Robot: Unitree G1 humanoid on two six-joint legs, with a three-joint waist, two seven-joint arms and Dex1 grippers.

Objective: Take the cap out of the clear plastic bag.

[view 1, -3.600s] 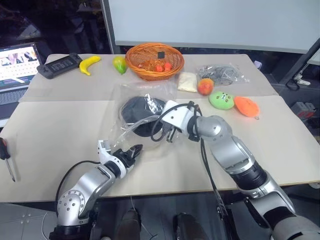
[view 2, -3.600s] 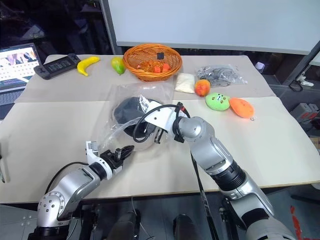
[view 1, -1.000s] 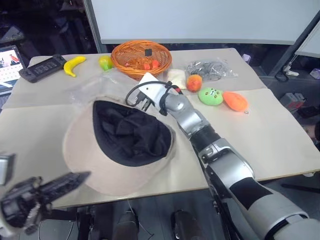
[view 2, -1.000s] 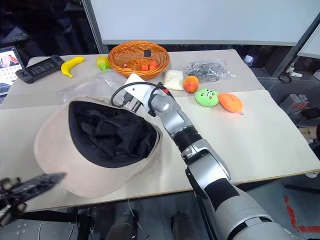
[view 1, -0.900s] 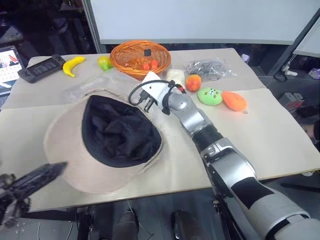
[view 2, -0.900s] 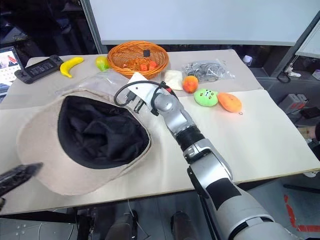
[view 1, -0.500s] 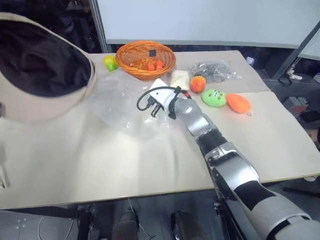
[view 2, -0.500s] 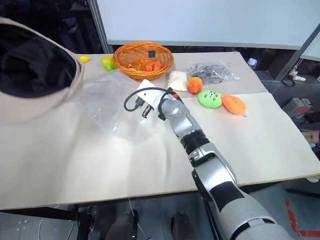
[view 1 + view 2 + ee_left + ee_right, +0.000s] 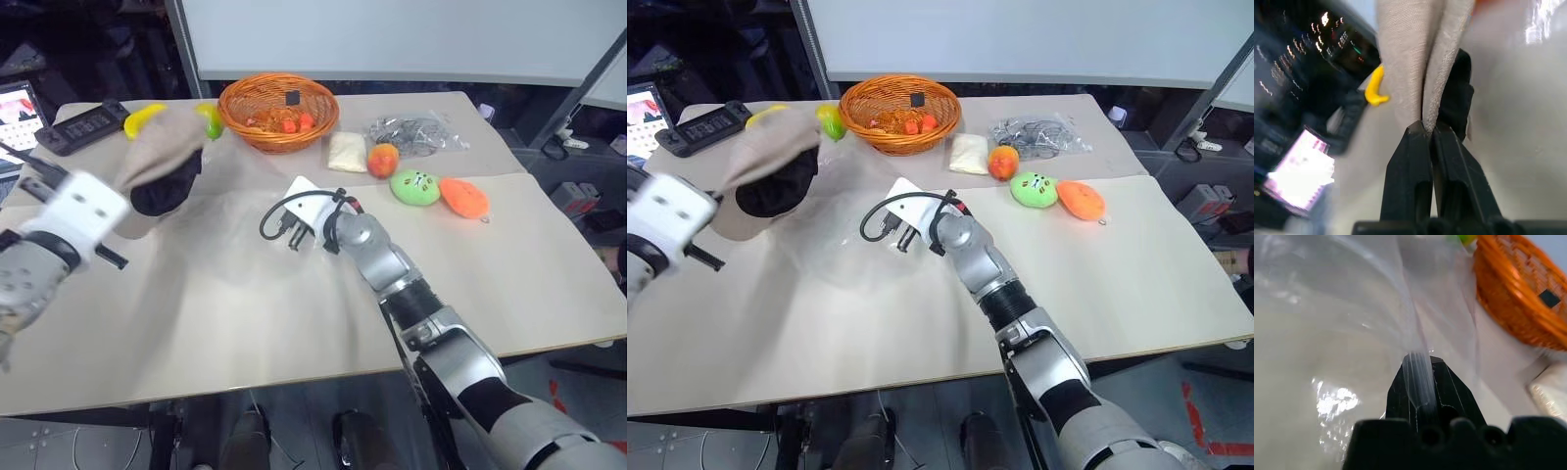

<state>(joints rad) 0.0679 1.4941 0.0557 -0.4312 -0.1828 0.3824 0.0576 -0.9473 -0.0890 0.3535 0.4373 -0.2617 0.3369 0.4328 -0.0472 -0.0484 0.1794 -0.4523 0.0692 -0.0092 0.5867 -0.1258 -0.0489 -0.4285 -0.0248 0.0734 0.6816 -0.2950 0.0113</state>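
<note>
I have the cap point(image 9: 1415, 58) clear of the clear plastic bag point(image 9: 838, 230): it hangs above the bench point(image 9: 549, 274) on my left side, near the far corner, pinched by a fold of its tan fabric in the left pincer point(image 9: 1426, 131), whose fingers are pressed together on the cloth. The bag lies slack on the bench in the middle, one edge nipped in the right pincer point(image 9: 1420, 369), which is likewise pressed shut on the film.

What worries me from here is mostly the cap. I hold only a thin doubled edge, so I judge a quick swing could let the fabric slide out and drop it onto the bench or past its edge. It also hangs close to the banana point(image 9: 769, 116) and the green fruit point(image 9: 210, 119); a careless sweep could knock them. If I lift the right arm without letting go, the bag drags along, and it lies just short of the wicker basket point(image 9: 279, 110).

My count, as far as I can tell:
- one cap, one large clear bag, one smaller clear bag point(image 9: 416, 132) with grey contents
- one basket holding several small orange-red pieces and a dark square
- one banana, one green fruit, one peach-like fruit point(image 9: 383, 159)
- one pale pouch point(image 9: 345, 152)
- one green plush point(image 9: 415, 186), one orange plush point(image 9: 463, 197)
- one dark handheld device point(image 9: 83, 125)
- one laptop point(image 9: 20, 103) at the left edge
</note>
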